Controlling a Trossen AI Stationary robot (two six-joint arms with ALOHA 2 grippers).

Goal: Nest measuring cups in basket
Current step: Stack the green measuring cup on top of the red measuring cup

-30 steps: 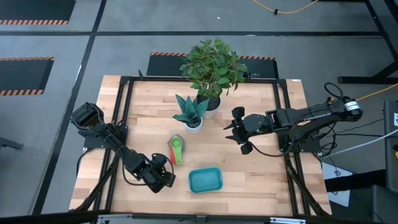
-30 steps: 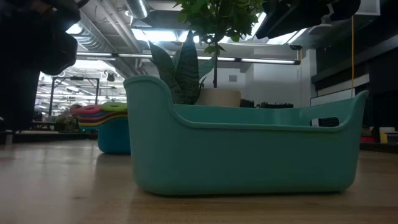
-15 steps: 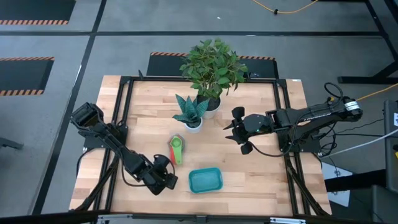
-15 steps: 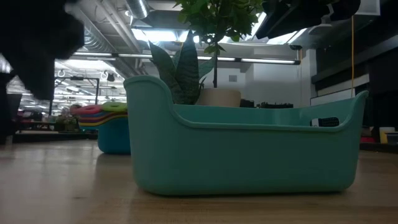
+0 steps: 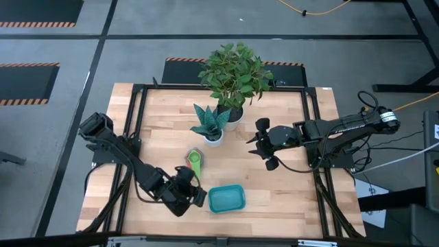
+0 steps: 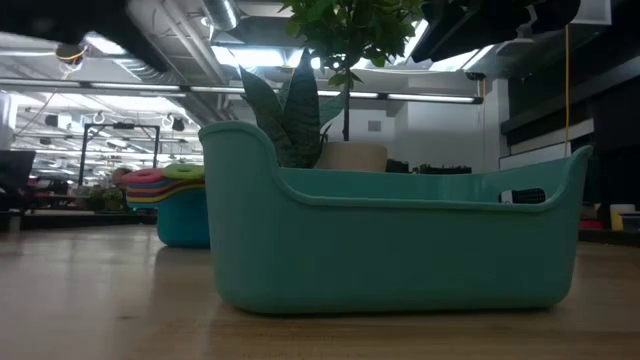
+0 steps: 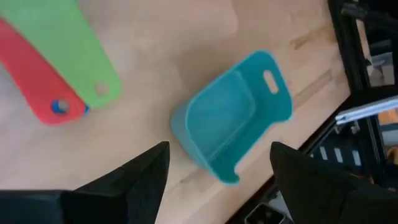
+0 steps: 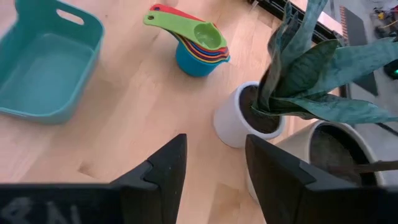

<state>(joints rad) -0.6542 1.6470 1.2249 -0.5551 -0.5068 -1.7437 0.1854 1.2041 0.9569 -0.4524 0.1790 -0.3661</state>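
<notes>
Measuring cups (image 5: 195, 165): already stacked one inside another, standing on the bench (image 5: 288, 199) at centre frame in the high view, just above and left of the basket; green handle on top, red beneath it, the widest blue cup at the base.
Basket (image 5: 226, 198): teal, empty, lower centre of the high view, near the cups but apart from them.
Change: over the last second the left claw (image 5: 191, 194) has travelled rightward from the lower left of the high view. It now sits between cups and basket, close to the basket's left end.
Low-view change: the dark arm mass that filled the upper left has moved out, so the cup stack shows clearly at left behind the basket.
Meaning for task: judged an approach phase; the nested stack is not yet in the basket and nothing is gripped.
Left claw state: fingers spread wide, holding nothing.
Right claw (image 5: 265, 143): fingers parted and empty, waiting at right of centre, beside the plant pots (image 8: 244, 121).
Hidden or unclear: individual cup count and lower colours cannot be separated in the high view. The left wrist view cuts the cups off at its upper left edge, showing only two handle ends. The left claw is well above the bench.
</notes>
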